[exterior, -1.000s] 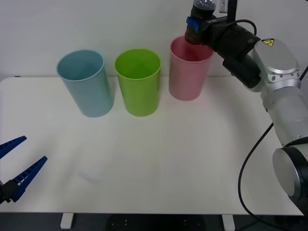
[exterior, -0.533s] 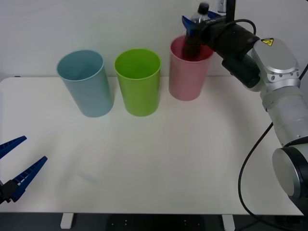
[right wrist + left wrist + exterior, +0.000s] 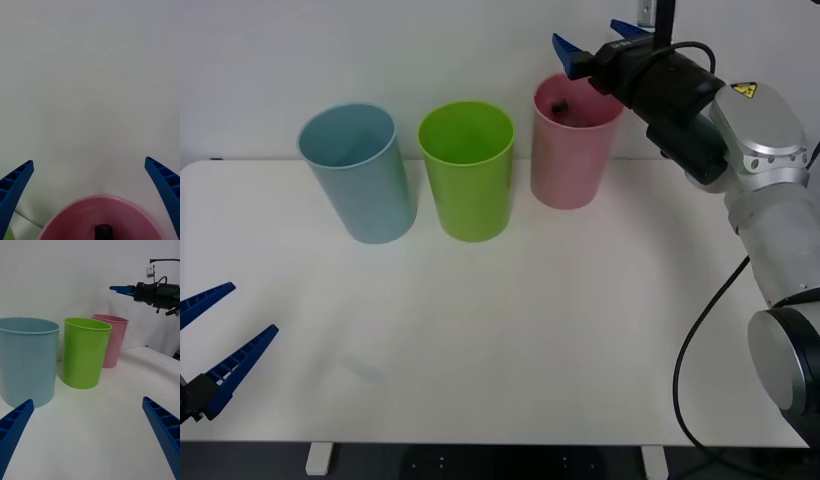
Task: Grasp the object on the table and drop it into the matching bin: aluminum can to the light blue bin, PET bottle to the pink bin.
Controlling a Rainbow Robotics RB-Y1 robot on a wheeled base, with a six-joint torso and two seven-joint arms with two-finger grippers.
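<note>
PET bottle [image 3: 560, 105] sits inside the pink bin [image 3: 570, 160], right tool [image 3: 595, 38] spread wide above, so drop looks done; left tool [image 3: 215, 345] open too

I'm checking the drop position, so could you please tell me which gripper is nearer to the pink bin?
The right. The right gripper hangs open just above the pink bin, where the PET bottle lies inside. The left gripper waits open at the table's near left edge, far off.
</note>
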